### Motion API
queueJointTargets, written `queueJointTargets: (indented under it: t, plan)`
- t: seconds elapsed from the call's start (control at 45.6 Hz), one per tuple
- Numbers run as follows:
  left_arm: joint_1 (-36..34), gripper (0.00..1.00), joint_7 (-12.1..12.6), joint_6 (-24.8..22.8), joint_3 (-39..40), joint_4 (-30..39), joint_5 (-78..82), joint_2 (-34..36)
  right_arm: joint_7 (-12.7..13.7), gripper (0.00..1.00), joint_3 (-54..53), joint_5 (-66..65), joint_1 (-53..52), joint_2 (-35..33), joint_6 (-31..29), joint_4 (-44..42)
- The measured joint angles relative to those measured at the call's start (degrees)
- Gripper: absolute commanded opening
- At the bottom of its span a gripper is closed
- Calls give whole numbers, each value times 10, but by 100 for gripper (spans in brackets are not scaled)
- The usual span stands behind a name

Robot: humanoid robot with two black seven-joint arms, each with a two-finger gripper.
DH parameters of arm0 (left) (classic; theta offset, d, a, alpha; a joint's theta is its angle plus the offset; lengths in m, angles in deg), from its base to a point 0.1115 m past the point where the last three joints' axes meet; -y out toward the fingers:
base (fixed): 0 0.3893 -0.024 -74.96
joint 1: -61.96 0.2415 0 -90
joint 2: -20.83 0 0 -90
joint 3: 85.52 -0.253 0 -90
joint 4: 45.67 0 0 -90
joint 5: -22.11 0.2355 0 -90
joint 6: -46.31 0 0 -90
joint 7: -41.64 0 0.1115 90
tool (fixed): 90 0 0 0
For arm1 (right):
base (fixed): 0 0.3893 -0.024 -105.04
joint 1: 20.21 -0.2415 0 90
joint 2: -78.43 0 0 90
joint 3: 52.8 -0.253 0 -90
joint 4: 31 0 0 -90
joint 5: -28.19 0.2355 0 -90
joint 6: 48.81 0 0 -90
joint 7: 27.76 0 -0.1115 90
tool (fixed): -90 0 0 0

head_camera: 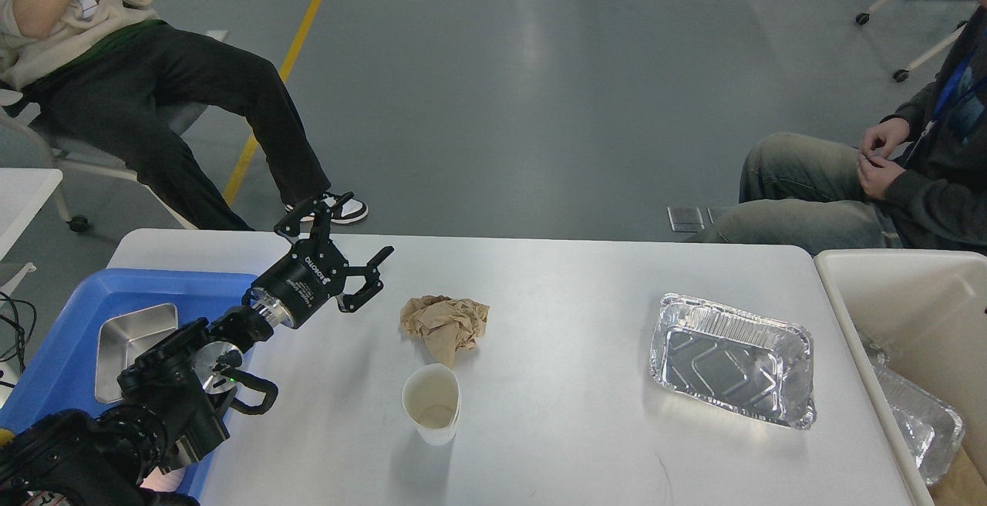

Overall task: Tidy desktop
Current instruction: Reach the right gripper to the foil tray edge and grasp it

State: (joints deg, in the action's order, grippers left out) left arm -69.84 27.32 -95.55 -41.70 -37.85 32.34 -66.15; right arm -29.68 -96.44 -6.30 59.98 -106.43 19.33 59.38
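Grey floor (540, 66): smooth, glossy, with a yellow line (285, 66) running diagonally at upper left.
Bench (586, 413): white-grey desktop with rounded corners, filling the lower half of view; long axis runs left to right.
Seated persons: one at upper left (116, 66), one at right (887, 182), both beyond the far edge.
Cream bin (887, 290): at the right end, holding foil trays.
Blue tray (69, 336): at the left end, holding a metal dish (127, 344).
Left arm: enters from lower left, over the blue tray.
Foil tray (732, 359): right of centre, empty, long axis roughly left to right.
Left claw (351, 251): fingers spread, holding nothing, above the bench, left of the crumpled paper.
Crumpled brown paper (446, 325): centre.
Paper cup (432, 404): upright, just in front of the paper.
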Motion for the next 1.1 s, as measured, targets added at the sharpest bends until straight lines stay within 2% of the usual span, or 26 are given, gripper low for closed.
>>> queueJointTargets:
  t: [0.154,0.263,0.395,0.746,0.987,1.097]
  plan:
    - [6,97,0,1,-1,0,1,1,48,100,-3,-144,-16,169,10,-121]
    - [8,97,-1,1,-1,0,1,1,55,100,-1,-260,-51,303,-3,-245]
    - [13,97,-1,2,-1,0,1,1,53,100,3,-312,-104,419,-22,-360]
    - [19,97,-1,2,-1,0,2,5,40,100,73,-343,-185,547,-23,-468]
    - [22,97,-1,3,-1,-1,3,5,25,100,99,-354,-192,571,-20,-482]
    - [23,97,-1,3,-1,-1,3,5,10,93,104,-378,-192,579,-18,-491]
